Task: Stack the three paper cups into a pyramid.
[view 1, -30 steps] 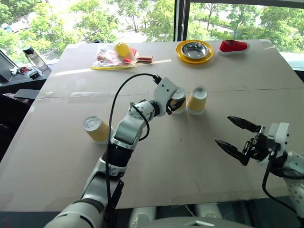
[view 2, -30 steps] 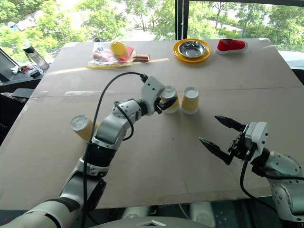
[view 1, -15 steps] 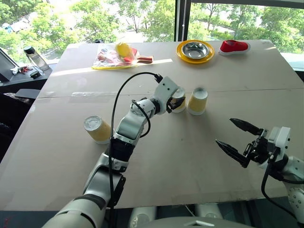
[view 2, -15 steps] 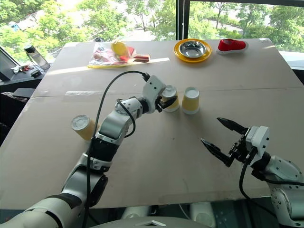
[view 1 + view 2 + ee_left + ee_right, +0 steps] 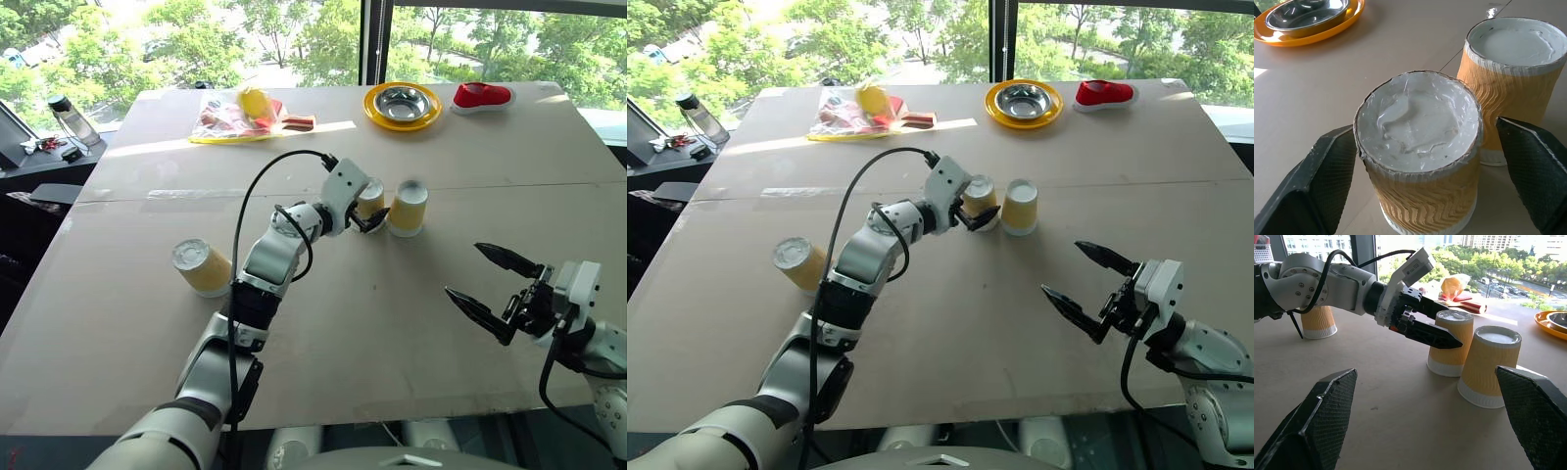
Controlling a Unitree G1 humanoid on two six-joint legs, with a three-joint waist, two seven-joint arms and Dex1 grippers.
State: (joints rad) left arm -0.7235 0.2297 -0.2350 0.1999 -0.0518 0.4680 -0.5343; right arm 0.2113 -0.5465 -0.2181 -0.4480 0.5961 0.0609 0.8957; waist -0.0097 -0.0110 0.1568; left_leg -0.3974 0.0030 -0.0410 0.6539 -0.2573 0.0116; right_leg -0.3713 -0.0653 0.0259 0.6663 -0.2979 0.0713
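A: How wide is the left gripper (image 5: 978,211)?
B: Spread open. Its two black fingers stand on either side of an upside-down paper cup (image 5: 1420,156), with a visible gap between each pad and the cup's ribbed side, so it grips nothing.

A: And the right gripper (image 5: 494,286)?
B: Also wide open and empty, hanging above the near right part of the table (image 5: 392,333), well apart from the cups.

A: Where are the three cups?
B: Two stand upside down, just beside each other, near the table's middle: the one between the left fingers and a second cup (image 5: 408,208) to its right. Whether the two touch I can't tell. The third cup (image 5: 201,267) sits by itself, well off to the left, also bottom up.

A: Anything stacked?
B: No, all three rest on the table.

A: Any writing or labels?
B: None I can read. The cups show only a yellow wavy ribbing with white rims.
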